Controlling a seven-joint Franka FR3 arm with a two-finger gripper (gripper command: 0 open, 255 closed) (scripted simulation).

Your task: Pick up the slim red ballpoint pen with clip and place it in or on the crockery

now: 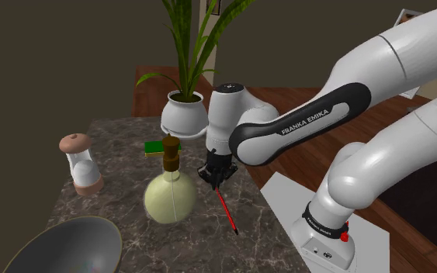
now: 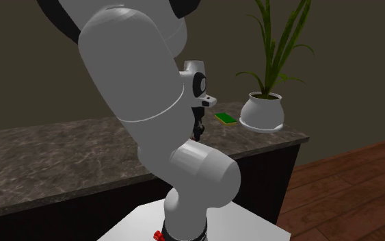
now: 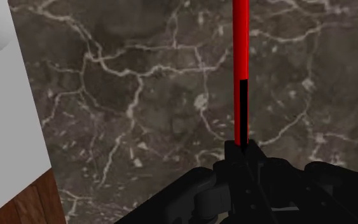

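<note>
Nearest, in the shoulder view's lower left corner, the grey bowl (image 1: 69,247) sits on the marble counter (image 1: 197,242). At mid-frame my gripper (image 1: 216,183) is clamped on the upper end of the red pen (image 1: 227,211), which slants toward the lower right, just beside a round yellowish flask (image 1: 170,198). Farther back, at upper centre, stands a white plant pot (image 1: 185,115).
</note>
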